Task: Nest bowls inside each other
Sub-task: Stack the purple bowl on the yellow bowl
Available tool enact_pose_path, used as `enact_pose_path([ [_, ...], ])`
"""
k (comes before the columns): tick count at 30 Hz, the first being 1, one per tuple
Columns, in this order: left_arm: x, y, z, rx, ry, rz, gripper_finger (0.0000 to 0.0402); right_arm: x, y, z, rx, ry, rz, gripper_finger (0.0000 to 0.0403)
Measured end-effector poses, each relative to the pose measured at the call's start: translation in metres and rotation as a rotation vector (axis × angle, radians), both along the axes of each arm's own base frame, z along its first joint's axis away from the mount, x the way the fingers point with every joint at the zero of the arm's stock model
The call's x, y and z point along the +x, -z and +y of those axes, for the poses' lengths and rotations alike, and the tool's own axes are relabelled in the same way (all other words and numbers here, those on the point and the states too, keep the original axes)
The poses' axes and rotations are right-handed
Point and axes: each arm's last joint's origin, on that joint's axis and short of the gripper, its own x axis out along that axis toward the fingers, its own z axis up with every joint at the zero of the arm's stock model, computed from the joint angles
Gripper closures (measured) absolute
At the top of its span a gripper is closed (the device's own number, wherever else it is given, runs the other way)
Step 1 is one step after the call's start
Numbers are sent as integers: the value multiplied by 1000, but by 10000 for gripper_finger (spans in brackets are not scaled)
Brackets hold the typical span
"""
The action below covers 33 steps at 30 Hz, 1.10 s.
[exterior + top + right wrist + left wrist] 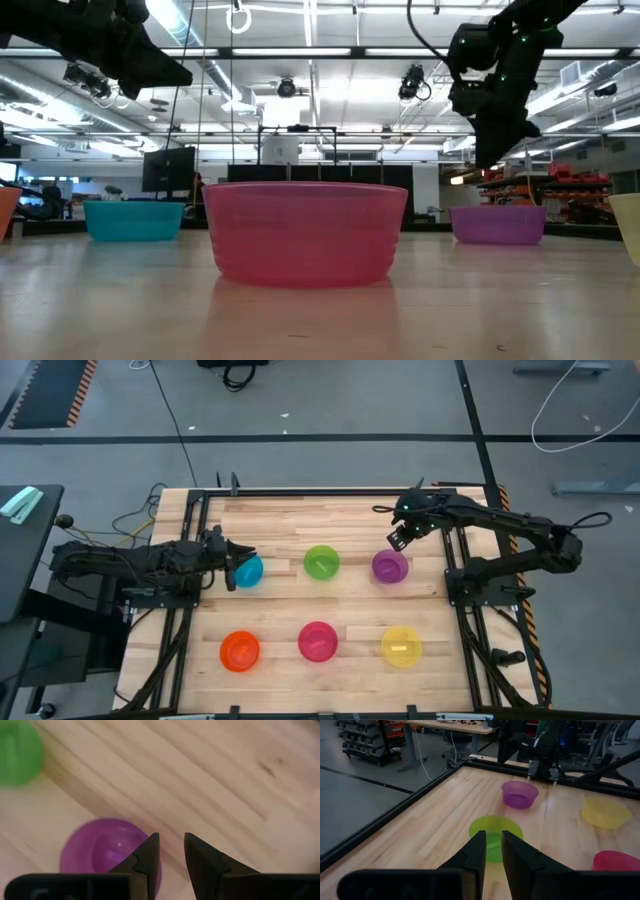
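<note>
Bowls [322, 561] sit well apart, clear of table [280, 520] edges.

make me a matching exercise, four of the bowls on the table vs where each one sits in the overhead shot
Things:
1. blue bowl
2. purple bowl
3. orange bowl
4. yellow bowl

Places:
A. near row, right end
B. far row, beside the right end effector
C. near row, left end
D. far row, at the left end effector

Pairs: 1-D, 2-B, 3-C, 4-A
</note>
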Motion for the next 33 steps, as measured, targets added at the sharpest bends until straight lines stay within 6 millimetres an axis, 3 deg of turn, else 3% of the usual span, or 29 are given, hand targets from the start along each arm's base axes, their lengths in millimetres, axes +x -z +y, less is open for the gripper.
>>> enact_pose_path([
  [17, 4, 4, -1, -58, 15, 19, 331, 20, 27, 21, 116, -73, 150, 304],
  [24, 8, 8, -1, -59, 14, 51, 324, 17, 45, 19, 124, -78, 198, 304],
  [33, 11, 11, -2, -58, 14, 73, 330, 18, 47, 19, 114, -81, 178, 304],
])
